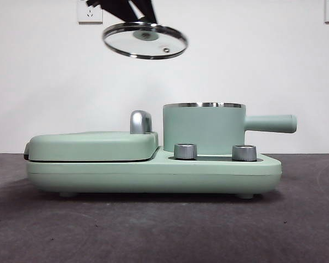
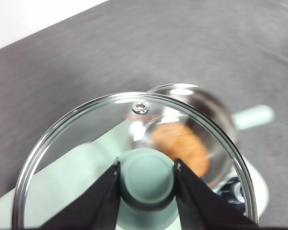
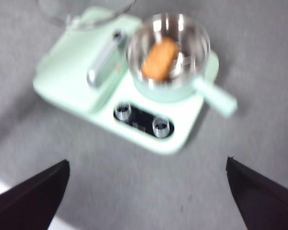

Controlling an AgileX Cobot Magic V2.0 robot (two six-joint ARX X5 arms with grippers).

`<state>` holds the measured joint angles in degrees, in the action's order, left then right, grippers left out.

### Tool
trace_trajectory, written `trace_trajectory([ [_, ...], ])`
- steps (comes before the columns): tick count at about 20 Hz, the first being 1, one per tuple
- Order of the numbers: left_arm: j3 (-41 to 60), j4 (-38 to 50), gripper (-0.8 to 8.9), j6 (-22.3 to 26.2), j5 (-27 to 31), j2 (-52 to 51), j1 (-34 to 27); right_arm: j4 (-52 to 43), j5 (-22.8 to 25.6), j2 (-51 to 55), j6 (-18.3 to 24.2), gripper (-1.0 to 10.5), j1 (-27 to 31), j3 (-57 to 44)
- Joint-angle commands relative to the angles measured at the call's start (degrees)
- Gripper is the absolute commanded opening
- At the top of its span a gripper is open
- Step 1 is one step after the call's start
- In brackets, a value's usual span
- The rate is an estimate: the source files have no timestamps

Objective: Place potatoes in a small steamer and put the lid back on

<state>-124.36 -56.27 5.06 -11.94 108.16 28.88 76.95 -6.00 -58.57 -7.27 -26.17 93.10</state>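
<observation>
The small steamer, a mint-green pot with a steel rim and side handle, stands on the right half of the green cooker base. The potato lies inside the steamer; it also shows through the glass in the left wrist view. My left gripper is shut on the green knob of the glass lid, holding it tilted in the air high above the griddle, left of the steamer. My right gripper is open and empty, high above the table in front of the cooker.
The flat green griddle cover with its chrome handle fills the cooker's left half. Two chrome dials sit on the base front below the steamer. The steamer's handle sticks out to the right.
</observation>
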Motion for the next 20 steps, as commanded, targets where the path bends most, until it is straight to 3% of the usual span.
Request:
trace_trajectory([
  [1,-1.9,2.1,0.55,1.9,-0.3,-0.2,2.2,4.5,0.1,5.5,0.7,5.2,-0.3,-4.7],
  [8,-1.9,3.9,0.55,3.8,-0.3,0.9,7.7,3.8,0.1,22.7,0.2,5.2,-0.3,-19.3],
  [12,-1.9,6.4,0.55,3.7,-0.3,3.3,9.4,-8.1,-2.2,29.4,-3.1,5.2,-0.3,-24.3],
  [20,-1.9,12.2,0.55,3.3,-0.3,10.2,9.9,-11.8,-3.6,30.7,-3.9,5.2,-0.3,-26.8],
])
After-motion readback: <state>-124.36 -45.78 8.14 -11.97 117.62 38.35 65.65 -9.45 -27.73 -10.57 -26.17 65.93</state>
